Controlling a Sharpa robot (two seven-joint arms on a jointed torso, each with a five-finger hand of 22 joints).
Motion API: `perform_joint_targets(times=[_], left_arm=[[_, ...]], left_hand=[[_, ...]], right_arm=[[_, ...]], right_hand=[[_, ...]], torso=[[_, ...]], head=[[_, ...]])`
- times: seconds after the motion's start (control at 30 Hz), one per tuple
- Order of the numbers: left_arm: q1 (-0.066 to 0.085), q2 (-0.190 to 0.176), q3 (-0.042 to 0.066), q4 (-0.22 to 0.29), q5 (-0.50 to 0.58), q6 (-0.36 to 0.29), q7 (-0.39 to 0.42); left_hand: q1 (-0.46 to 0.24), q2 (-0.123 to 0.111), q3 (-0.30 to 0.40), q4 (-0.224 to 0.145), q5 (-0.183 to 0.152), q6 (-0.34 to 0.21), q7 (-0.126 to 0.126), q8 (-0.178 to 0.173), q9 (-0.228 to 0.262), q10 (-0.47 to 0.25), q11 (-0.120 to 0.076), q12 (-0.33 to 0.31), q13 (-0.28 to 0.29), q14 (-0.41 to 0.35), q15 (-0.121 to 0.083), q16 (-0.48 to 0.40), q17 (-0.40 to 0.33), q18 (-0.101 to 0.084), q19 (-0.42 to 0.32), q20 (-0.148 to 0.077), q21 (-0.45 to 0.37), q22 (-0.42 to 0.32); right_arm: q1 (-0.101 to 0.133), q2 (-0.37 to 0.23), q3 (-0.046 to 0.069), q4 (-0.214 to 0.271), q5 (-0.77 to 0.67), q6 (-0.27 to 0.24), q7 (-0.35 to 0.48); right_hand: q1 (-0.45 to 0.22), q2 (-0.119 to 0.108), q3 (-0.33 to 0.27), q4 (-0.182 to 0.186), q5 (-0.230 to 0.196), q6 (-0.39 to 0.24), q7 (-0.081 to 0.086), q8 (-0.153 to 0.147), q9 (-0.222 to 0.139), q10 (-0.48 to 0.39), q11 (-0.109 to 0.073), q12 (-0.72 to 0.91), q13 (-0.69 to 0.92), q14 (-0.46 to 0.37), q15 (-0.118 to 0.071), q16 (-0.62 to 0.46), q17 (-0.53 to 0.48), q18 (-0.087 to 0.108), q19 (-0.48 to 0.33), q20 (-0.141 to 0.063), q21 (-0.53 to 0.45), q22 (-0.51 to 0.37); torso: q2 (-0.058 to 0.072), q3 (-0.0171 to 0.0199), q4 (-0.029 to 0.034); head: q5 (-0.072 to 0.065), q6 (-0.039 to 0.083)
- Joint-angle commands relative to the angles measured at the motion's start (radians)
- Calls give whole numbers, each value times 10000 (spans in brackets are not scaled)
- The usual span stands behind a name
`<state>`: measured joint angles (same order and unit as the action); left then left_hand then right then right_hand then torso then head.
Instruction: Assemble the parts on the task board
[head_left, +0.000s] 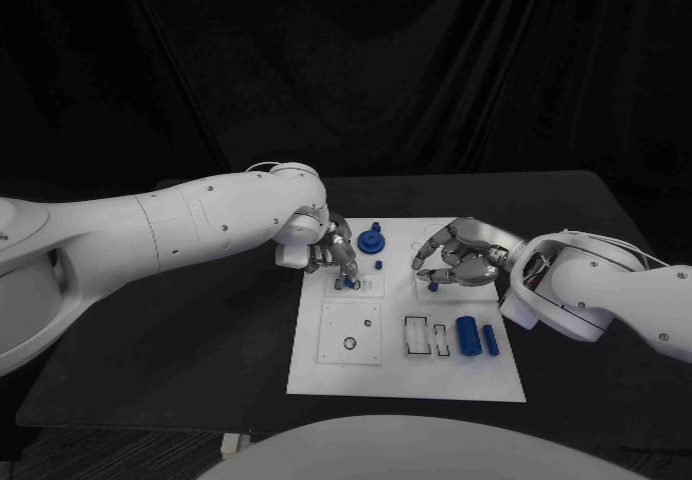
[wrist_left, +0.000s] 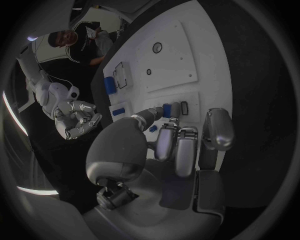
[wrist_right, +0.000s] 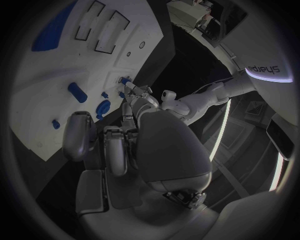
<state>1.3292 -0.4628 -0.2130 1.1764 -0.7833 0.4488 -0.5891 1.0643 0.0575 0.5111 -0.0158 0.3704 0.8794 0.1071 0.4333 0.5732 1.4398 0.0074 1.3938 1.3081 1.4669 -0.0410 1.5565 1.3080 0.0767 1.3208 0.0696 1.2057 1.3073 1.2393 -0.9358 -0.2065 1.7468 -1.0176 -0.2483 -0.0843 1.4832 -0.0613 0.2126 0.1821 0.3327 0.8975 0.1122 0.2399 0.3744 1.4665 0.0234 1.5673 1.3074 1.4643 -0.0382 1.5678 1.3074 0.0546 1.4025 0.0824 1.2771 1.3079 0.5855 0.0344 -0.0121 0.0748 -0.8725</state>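
Note:
The white task board (head_left: 411, 372) lies in the middle of the black table. My left hand (head_left: 332, 252) reaches down over the board's far left part and pinches a small blue part (wrist_left: 167, 110) between its fingertips, well above the board's surface (head_left: 351, 284). The right wrist view shows that same hand (wrist_right: 142, 96) with the blue part (wrist_right: 124, 80). My right hand (head_left: 462, 256) hovers over the far right part, fingers loosely curled and holding nothing. A small blue peg (head_left: 434, 288) sits just below its fingertips. A blue gear (head_left: 374, 240) stands between the two hands.
Two blue cylinders (head_left: 467, 335) (head_left: 490, 340) lie side by side near the board's right edge, next to two rectangular slots (head_left: 415, 333). A small ring (head_left: 351, 344) sits on a square plate at the board's near left. Bare black table surrounds the board.

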Motion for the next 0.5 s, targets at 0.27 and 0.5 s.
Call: perform_joint_targets(times=[0.27,0.5], left_arm=[[-39,104,0,-44,336,-189,87],[-49,147,0,-78,349,-194,84]], left_hand=[[23,131,1275,-1334,-63,123,-178,-78,-5,-132,8,-80,485,749,4,-84,2253,111,-62,12,-50,1443],[8,153,1250,-1328,-131,119,-168,-127,-12,-166,16,-136,430,718,11,-108,2214,118,-85,17,-93,1433]], right_arm=[[-28,-14,4,12,-15,104,-164],[-29,-22,4,16,-15,111,-164]], right_hand=[[111,-1,42,-54,79,-58,1,73,-20,1043,52,35,2634,1065,83,30,2634,176,-86,-17,-48,1666],[111,-1,42,-54,79,-58,1,73,-20,1043,52,35,2634,1065,83,30,2634,176,-86,-17,-48,1666]], torso=[[-3,2,2],[-2,-2,-2]], head=[[-27,-2],[-38,-2]])
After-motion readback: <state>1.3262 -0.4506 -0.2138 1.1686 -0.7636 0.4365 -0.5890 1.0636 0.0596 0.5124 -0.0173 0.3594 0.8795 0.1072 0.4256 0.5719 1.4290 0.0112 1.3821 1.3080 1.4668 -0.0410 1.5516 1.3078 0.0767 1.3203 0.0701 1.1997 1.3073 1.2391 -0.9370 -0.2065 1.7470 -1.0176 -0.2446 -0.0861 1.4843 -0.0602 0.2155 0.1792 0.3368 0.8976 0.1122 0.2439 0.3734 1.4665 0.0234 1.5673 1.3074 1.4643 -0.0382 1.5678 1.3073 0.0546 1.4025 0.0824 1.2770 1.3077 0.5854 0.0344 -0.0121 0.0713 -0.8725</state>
